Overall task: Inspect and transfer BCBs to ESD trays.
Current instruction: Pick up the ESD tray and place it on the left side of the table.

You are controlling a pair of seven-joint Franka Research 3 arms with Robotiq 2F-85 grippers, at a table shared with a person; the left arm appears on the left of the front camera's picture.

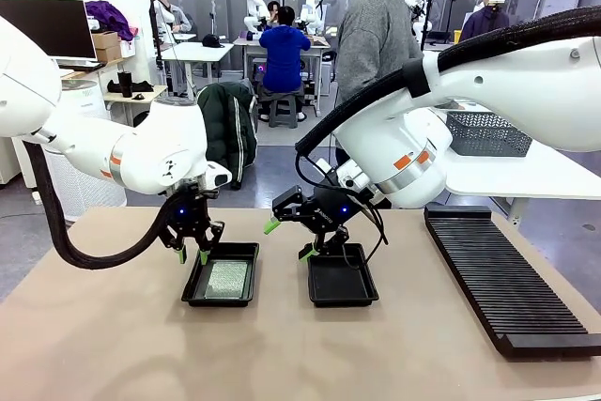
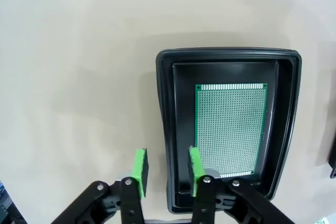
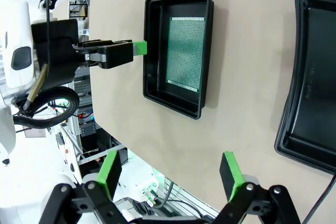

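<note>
1. Lower left of centre in the front view, the left gripper (image 1: pixel 192 253) hangs over the left rim of the left ESD tray (image 1: pixel 218 301). Its pads are parted a little and pinch nothing.
2. One BCB (image 1: pixel 226 279) lies flat on that tray's floor. Its long axis follows the tray's long side, running away from the camera.
3. At centre, the right gripper (image 1: pixel 289 239) hovers spread wide above the right ESD tray (image 1: pixel 343 302).
4. The table (image 1: pixel 94 345) is beige, with a ribbed black rack (image 1: pixel 507 279) at lower right. A person (image 1: pixel 376 35) in grey stands at top centre.

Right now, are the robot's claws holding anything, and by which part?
Nothing is held. The left gripper and right gripper are both open and empty; the thin green circuit board lies flat in a glossy black plastic tray.
</note>
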